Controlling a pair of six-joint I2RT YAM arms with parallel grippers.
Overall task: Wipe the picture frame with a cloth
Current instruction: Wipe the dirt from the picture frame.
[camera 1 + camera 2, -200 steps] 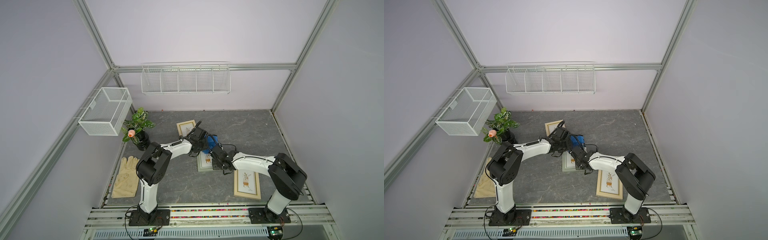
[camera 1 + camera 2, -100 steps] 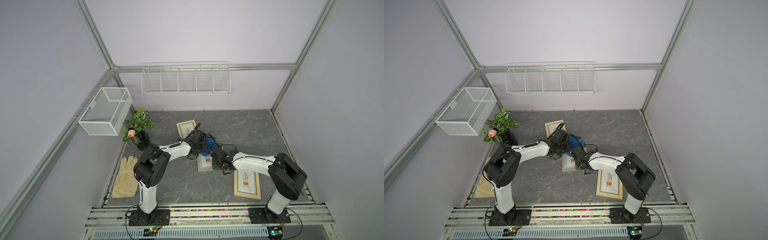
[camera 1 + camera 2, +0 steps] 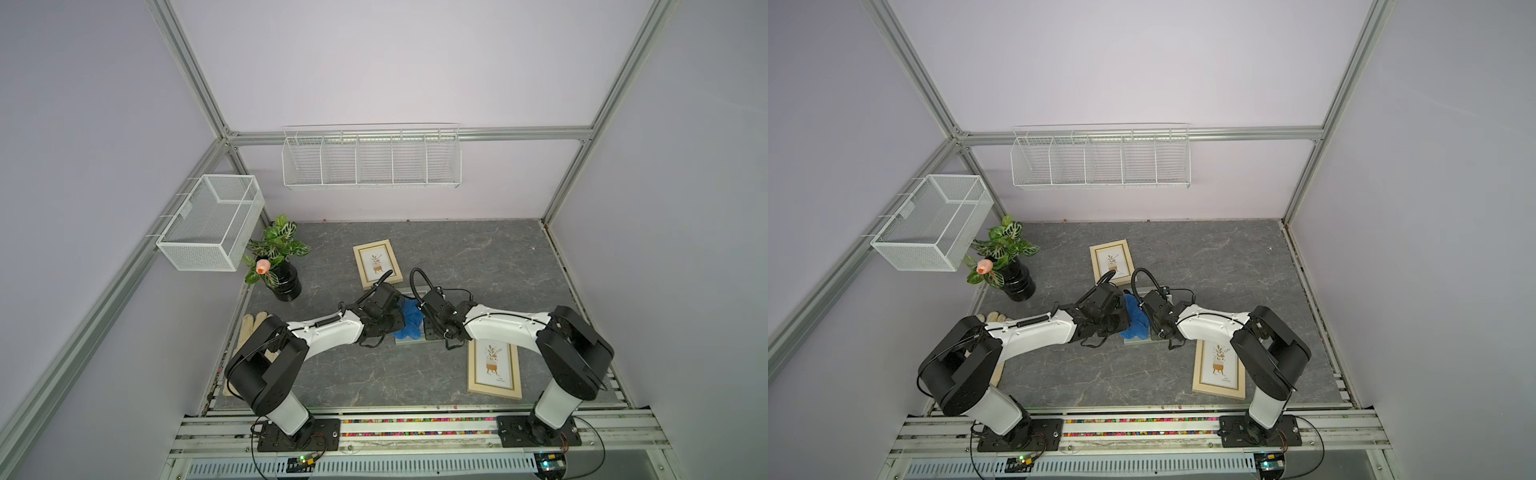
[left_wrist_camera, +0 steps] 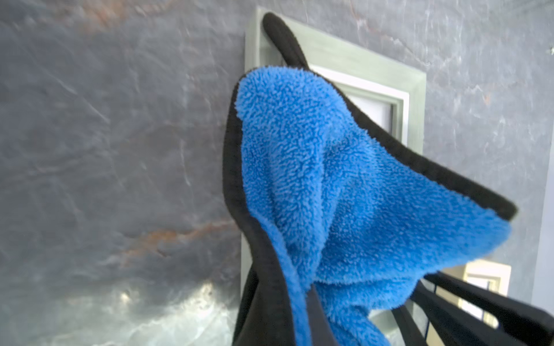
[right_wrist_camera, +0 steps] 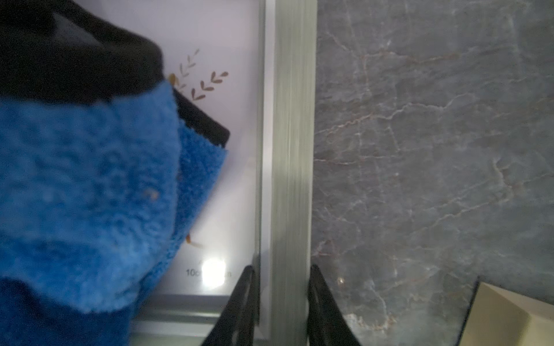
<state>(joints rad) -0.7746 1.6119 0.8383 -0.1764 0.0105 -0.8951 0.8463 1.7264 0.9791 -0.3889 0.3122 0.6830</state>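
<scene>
1. Far left of the grey picture frame [image 5: 293, 134], a mesh basket [image 3: 212, 226] hangs; nearer, a black pot [image 3: 286, 284] holds a leafy plant [image 3: 276, 245].
2. My left gripper [image 3: 397, 321] is clenched on the blue cloth [image 3: 410, 318], which is bunched over the frame's glass.
3. My right gripper [image 5: 281, 269] pinches the frame's side rail.
4. A wooden frame [image 3: 494, 368] lies just right of it.

Left arm [image 3: 328, 332] and right arm [image 3: 507, 328] outstretched, wrists nearly meeting, both jaws clamped.
</scene>
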